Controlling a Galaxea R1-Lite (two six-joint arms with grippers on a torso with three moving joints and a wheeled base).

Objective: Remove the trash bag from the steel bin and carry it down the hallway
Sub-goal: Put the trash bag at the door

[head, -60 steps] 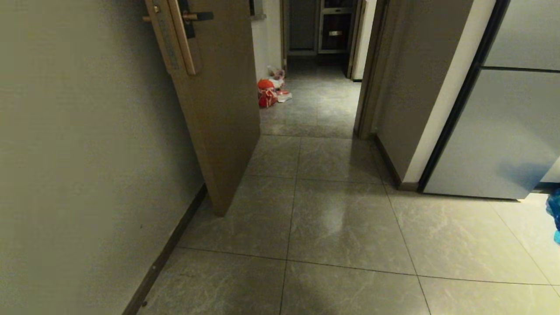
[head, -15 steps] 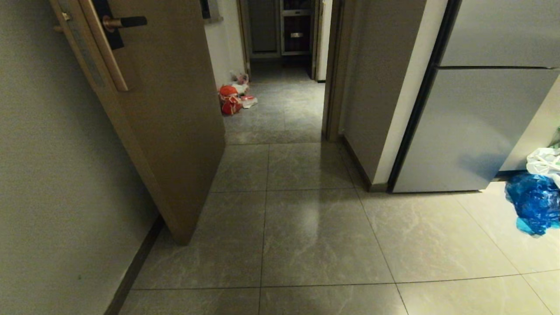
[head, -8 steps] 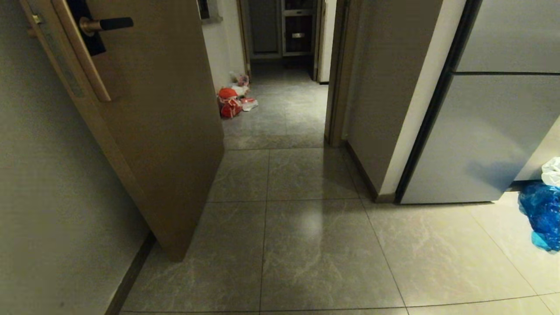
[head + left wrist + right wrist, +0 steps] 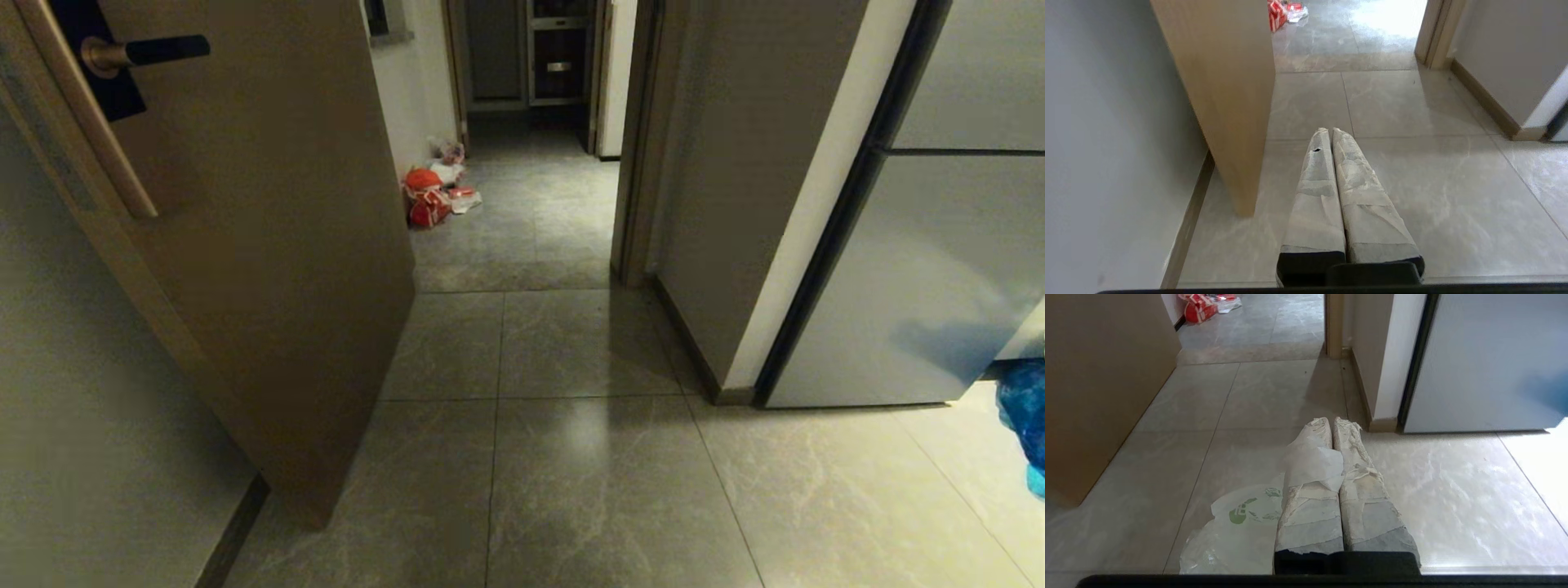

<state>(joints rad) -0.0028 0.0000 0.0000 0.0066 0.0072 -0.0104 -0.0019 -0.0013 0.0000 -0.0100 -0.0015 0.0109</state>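
Note:
The trash bag (image 4: 1237, 531), thin whitish plastic with a green print, hangs beside and under my right gripper (image 4: 1331, 420). That gripper is shut, and a fold of the bag's plastic (image 4: 1312, 461) lies over one finger and runs into the seam between them. My left gripper (image 4: 1329, 130) is shut with nothing in it and points level over the floor. Neither arm shows in the head view. The hallway (image 4: 563, 457) with its grey marble-veined tiles runs ahead through a doorway. The steel bin is out of view.
An open wooden door (image 4: 269, 245) with a dark handle (image 4: 143, 51) juts in close on the left. On the right stand a wall corner (image 4: 735, 245) and a grey fridge (image 4: 922, 286), with a blue bag (image 4: 1024, 420) at the edge. An orange-red bag (image 4: 426, 200) lies farther down by the wall.
The whole head view has shifted: the door and the wall corner now loom nearer and larger, and the blue bag has slid towards the right edge. Neither gripper shows in the earlier frames.

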